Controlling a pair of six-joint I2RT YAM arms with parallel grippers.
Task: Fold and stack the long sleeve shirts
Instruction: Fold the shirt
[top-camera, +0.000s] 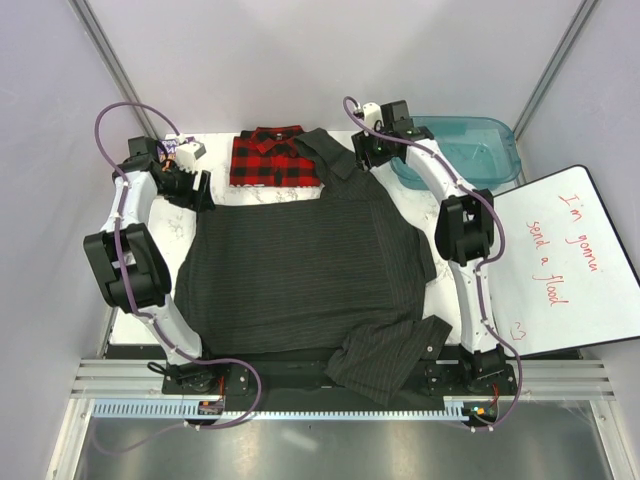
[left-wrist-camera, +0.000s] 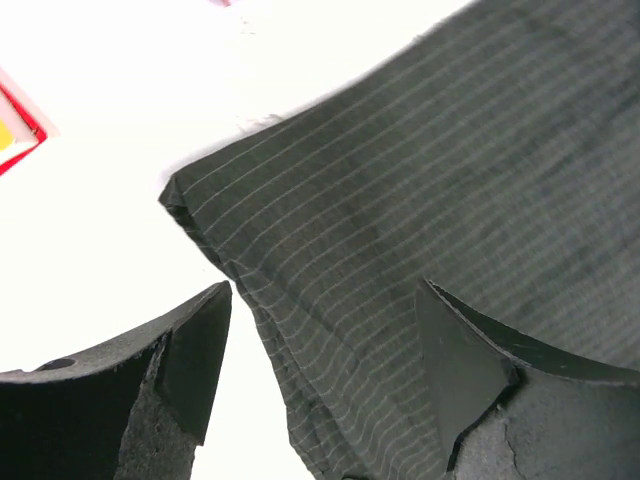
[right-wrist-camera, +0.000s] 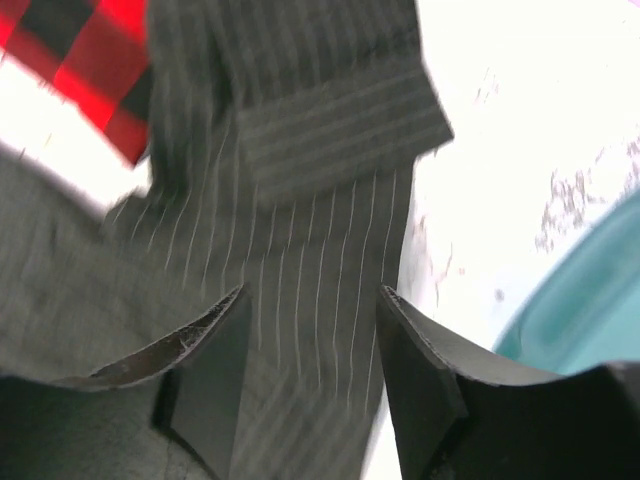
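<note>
Charcoal pinstripe shirt (top-camera: 300, 270) is spread across the bench (top-camera: 178, 228), with a flap hanging over the near-right edge. Plaid shirt (top-camera: 268, 160) sits as a compact rectangle at the far edge, a charcoal sleeve overlapping its right side. Left pincer (top-camera: 190, 185) is wide open over the far-left shirt corner and holds nothing. Right pincer (top-camera: 362, 152) is also open, over the striped sleeve by the shoulder, nothing clamped. Likely step: grab the far edge for a fold. Go lower, pinch charcoal fabric only, close both together and avoid the plaid.
</note>
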